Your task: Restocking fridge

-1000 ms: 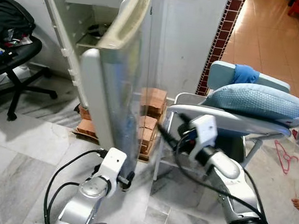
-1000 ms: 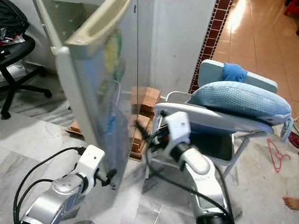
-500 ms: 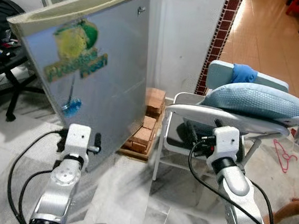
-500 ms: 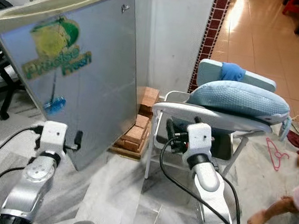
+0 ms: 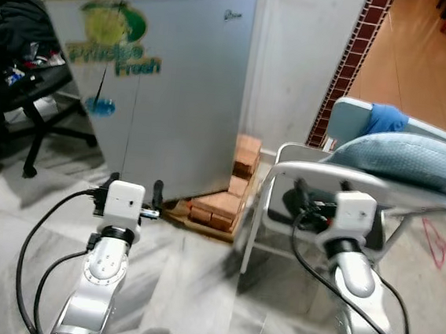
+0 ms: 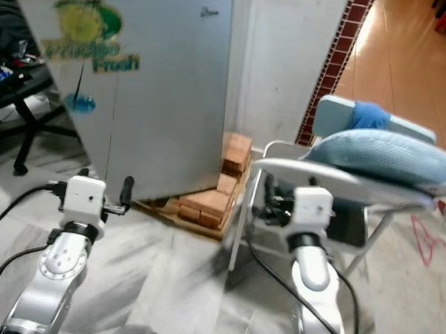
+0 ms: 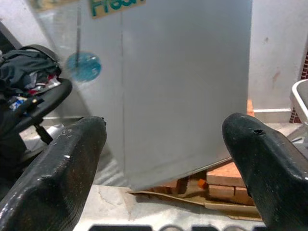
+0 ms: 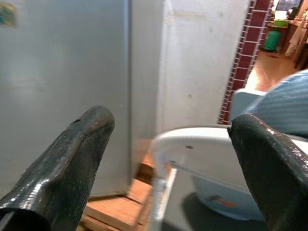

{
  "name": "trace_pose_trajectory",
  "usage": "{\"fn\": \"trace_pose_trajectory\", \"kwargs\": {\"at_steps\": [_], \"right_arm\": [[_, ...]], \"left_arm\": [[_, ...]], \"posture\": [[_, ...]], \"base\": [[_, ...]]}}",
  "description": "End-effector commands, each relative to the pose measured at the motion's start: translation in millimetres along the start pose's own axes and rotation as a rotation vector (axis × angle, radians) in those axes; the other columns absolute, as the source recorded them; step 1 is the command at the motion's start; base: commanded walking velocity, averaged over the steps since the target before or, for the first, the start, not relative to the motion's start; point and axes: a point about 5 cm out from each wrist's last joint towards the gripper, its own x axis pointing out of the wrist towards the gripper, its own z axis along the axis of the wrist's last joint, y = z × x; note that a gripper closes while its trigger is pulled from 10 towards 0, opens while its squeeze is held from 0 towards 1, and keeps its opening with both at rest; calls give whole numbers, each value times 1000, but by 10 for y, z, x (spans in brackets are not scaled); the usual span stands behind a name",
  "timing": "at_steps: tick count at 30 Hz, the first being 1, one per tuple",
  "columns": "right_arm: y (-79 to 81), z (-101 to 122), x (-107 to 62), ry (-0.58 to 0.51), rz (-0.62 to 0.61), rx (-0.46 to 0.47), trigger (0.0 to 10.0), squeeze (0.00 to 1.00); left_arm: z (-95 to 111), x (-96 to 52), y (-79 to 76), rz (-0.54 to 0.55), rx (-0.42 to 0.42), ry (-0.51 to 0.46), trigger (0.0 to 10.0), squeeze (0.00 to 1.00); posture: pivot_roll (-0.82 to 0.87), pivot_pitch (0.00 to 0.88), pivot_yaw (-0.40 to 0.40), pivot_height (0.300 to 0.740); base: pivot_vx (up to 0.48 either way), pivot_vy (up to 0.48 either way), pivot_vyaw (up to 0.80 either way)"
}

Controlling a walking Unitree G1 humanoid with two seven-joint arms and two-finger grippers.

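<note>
Where a second ago it stood ajar, the grey fridge door with the lemon sticker is now nearer shut but still partly open — restocking looks finished. Left gripper and right gripper both hang wide, holding nothing.

The fridge door has swung partly shut since a second ago.

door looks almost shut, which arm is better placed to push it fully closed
Left, probably. The left gripper is open, empty and right in front of the fridge door. The right gripper is off to the side, facing the white chair with the blue pillow.
</note>
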Motion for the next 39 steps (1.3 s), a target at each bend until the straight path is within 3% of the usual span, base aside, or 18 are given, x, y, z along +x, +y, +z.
{"fn": "trace_pose_trajectory", "kwargs": {"at_steps": [1,6,8,11,16,20,27,35,37,39], "right_arm": [[-117,23,-27,-7,-44,4,10000,0],[-244,2,-47,6,-92,33,10000,0],[-258,-3,-51,10,-98,39,10000,0],[-320,-13,-28,21,-129,103,10000,0],[-306,-5,10,16,-124,147,10000,0],[-278,-12,5,17,-113,140,10000,0],[-221,-10,-46,10,-72,154,10000,0],[-229,-20,-72,20,-116,139,10000,0],[-224,-40,-72,36,-120,124,10000,0],[-206,-58,-63,45,-133,72,10000,0]], "left_arm": [[85,-31,-34,-31,-34,-46,10000,0],[70,-27,37,-26,-156,-15,10000,0],[68,-18,53,-17,-169,-9,10000,0],[128,61,135,1,-237,-34,10000,0],[144,89,149,-3,-335,-37,10000,0],[117,85,197,49,-278,-39,10000,0],[82,46,224,51,-304,-14,10000,0],[28,-8,150,9,-304,15,10000,0],[-1,-6,129,-40,-338,55,10000,0],[-20,1,171,-15,-313,53,10000,0]], "posture": [[1,36,50,740],[9,35,50,740],[9,35,50,740],[7,32,49,740],[7,28,53,740],[9,28,54,740],[11,34,53,740],[10,45,55,740],[8,45,57,740],[9,52,62,740]], "base": [[0,480,0],[0,480,0],[0,480,0],[0,480,0],[0,480,0],[0,461,0],[0,258,0],[0,480,0],[0,480,0],[0,480,0]]}}
